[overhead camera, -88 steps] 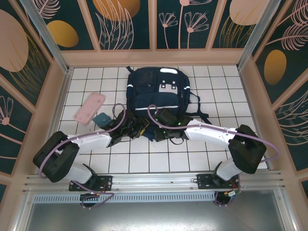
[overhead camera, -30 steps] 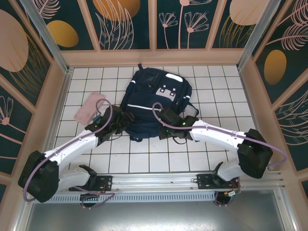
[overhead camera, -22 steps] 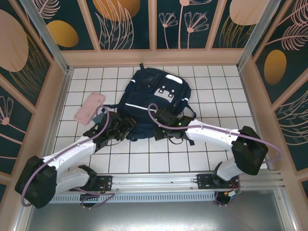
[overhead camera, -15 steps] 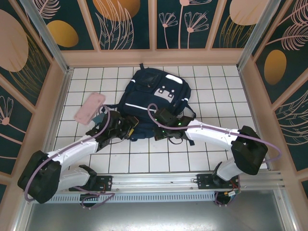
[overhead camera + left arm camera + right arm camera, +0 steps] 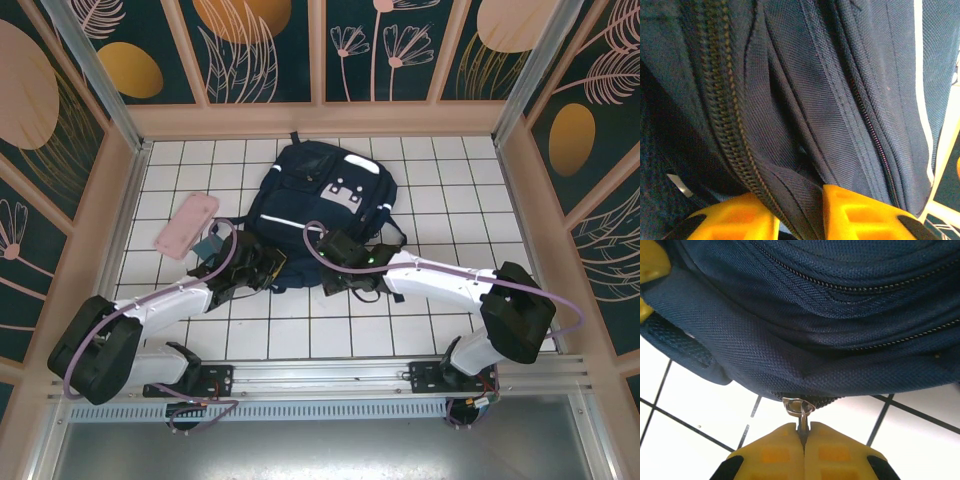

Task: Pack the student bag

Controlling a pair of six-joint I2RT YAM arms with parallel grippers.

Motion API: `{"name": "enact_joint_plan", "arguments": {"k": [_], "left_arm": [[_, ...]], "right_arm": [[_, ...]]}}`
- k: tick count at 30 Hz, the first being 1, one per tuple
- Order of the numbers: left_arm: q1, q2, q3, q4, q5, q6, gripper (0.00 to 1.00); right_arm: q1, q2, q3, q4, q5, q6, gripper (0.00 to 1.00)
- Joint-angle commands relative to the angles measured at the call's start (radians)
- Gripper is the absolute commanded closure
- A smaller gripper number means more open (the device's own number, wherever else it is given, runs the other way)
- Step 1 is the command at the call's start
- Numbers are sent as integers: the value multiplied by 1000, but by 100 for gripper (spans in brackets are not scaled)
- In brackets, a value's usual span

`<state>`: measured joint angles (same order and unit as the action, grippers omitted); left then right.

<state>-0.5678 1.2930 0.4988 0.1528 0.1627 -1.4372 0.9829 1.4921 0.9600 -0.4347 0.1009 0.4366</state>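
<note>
Where near edge of student bag [image 5: 320, 195] meets white tiled table [image 5: 300, 335], right gripper [image 5: 804, 440] clamped on metal zipper pull [image 5: 799, 407], fingers pressed together. Left gripper [image 5: 800, 212] at same edge, further left, yellow fingers [image 5: 860, 215] nipping fold of navy fabric beside coarse zipper [image 5: 722, 100]. Bag lies flat mid-table, white patches toward far wall. Pink case [image 5: 186, 224] near bag's left side.

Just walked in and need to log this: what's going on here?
Both arms work at the near edge of the student bag on the tiled table. The right gripper is shut on a metal zipper pull; the left gripper pinches a fold of the bag's fabric beside a zipper. A pink pouch lies on the tiles left of the bag.
</note>
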Motion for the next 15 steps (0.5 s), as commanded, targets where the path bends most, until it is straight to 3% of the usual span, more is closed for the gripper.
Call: {"name": "enact_joint_plan", "arguments": {"k": [1,10,15], "left_arm": [[8,15,-13,-29,-102,17,86],[9,-12,-20,-103,-146,49,100],[9,-33,-36,-111,-151,49,100]], "right_arm": [[-7,-21,-6,-72,103,-23,100],[-144,-57,-39,-136,165,-14,100],[-262,-75,-67,-116,191,-34,100]]}}
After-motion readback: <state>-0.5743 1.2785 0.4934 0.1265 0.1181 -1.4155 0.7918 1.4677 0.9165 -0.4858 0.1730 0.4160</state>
